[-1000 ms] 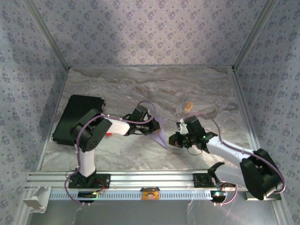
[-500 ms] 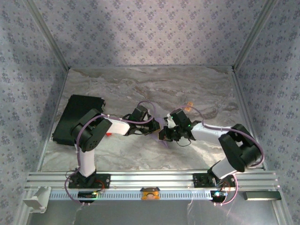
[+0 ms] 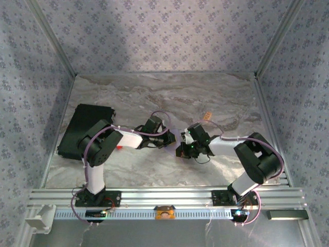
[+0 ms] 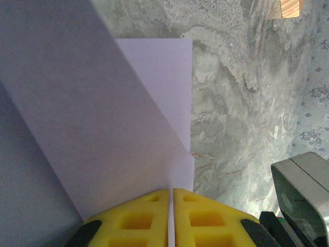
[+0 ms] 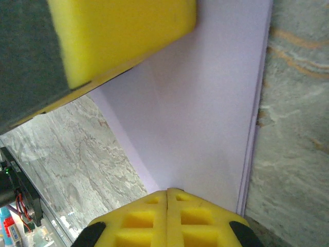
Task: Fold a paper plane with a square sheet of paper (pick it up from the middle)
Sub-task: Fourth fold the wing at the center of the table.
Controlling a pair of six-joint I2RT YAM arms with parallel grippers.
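Note:
The sheet of paper [image 4: 128,123] is pale lavender and folded, with a diagonal flap lying over a flat layer. It sits mid-table between both arms [image 3: 174,138]. My left gripper [image 4: 170,193] is shut on one edge of it, and a thin strip of paper shows between the yellow pads. In the top view the left gripper [image 3: 166,140] is just left of the paper. My right gripper [image 5: 167,192] is shut with nothing between its pads, its tips resting against the paper's face [image 5: 205,103] beside a layered long edge. In the top view the right gripper [image 3: 181,149] is at the paper's right side.
A black rectangular pad [image 3: 85,128] lies at the left. A small tan block [image 3: 207,116] sits behind the right arm, and a small red object [image 3: 120,147] lies by the left arm. Patterned walls close three sides; an aluminium rail [image 3: 164,195] runs along the near edge.
My right arm has shifted slightly left, bringing its shut gripper up against the paper. The left gripper has kept its hold and stayed in place.

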